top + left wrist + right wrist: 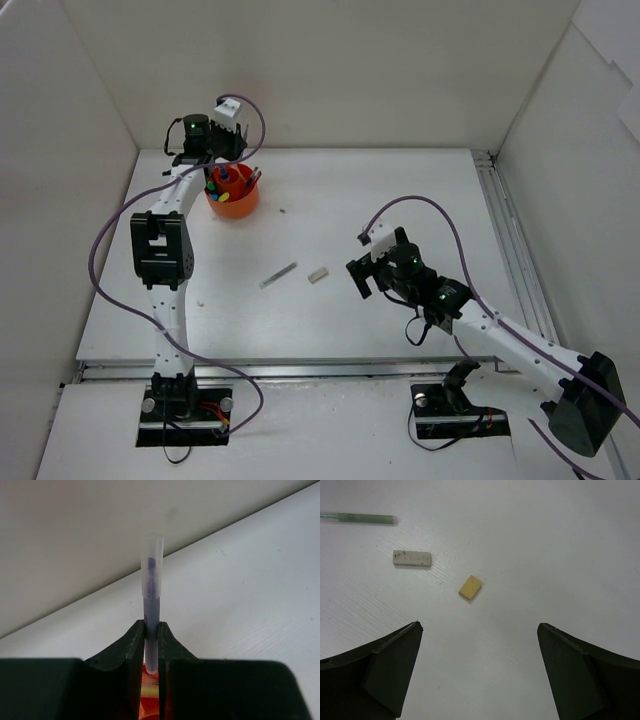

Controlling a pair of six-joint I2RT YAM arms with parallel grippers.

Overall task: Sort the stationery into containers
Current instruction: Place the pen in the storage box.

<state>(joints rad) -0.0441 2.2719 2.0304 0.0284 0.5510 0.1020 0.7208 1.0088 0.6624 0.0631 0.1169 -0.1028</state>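
Note:
The orange container (238, 205) stands at the back left with several coloured pens and highlighters in it. Directly above it, my left gripper (224, 163) is shut on a blue-grey pen (151, 597) with a clear cap, held upright. The orange container (150, 692) shows below, between the jaws. A thin grey-green pen (278, 275) and a beige eraser (318, 274) lie mid-table. My right gripper (360, 277) hangs open just to their right. In the right wrist view a yellow eraser (470, 587) lies ahead of the open gripper (479, 625), with the beige eraser (412, 558) and the pen (357, 518) beyond it.
White walls enclose the table at the back and on both sides. A metal rail (505, 240) runs along the right edge. A small speck (283, 211) lies right of the container. Purple cables loop off both arms.

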